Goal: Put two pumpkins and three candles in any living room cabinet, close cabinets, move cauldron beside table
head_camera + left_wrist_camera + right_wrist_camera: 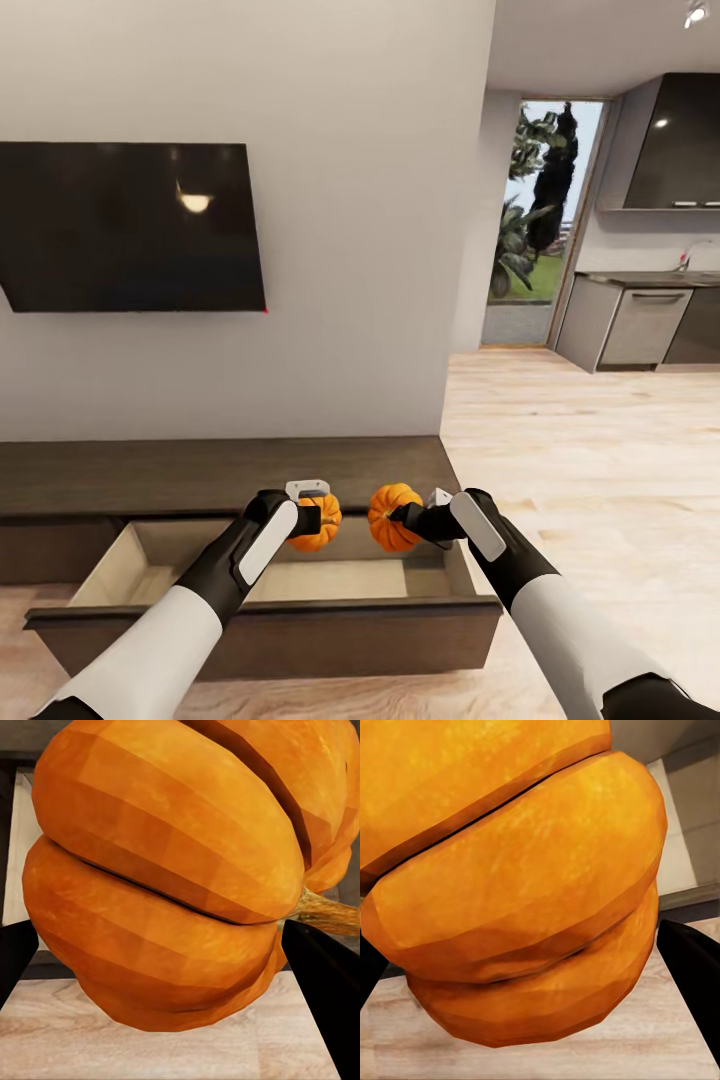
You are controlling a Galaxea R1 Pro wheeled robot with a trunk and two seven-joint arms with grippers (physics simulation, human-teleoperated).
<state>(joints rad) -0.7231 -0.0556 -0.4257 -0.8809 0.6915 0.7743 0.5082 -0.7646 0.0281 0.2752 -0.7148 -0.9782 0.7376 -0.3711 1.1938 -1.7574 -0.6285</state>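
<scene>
Two orange pumpkins hang over the pulled-out drawer (290, 585) of the long dark cabinet (200, 475) beneath a wall-mounted black TV (130, 225), one in each of the robot's grippers. The left gripper (312, 520) pinches the left pumpkin (318, 522) between its dark fingers (319, 979), the ribbed fruit bulging toward the left wrist camera with its stalk jutting out beside one finger. The right gripper (415, 520) is clamped on the right pumpkin (390, 517), whose flank crowds the right wrist view; a dark finger (690, 967) shows at the fruit's edge.

From the head camera, both pumpkins sit at about 6 o'clock from the TV's lower right corner, near each other but apart, above the drawer's back half toward its right-hand end. The pale drawer floor shows beneath them, and no candles can be seen in it. A kitchen counter (650, 280) and a garden doorway (545, 220) lie off at 2 o'clock.

The step in hand looks to be the drop into the drawer. It would go best with each wrist lowered until the fruit is just off the drawer floor before the jaws part, since a round pumpkin let go from height may roll or bounce over the low front wall. Releasing one at a time, and keeping the two apart, should stop them knocking together. Lifting both arms straight up afterwards would clear the drawer walls before it is pushed shut.
</scene>
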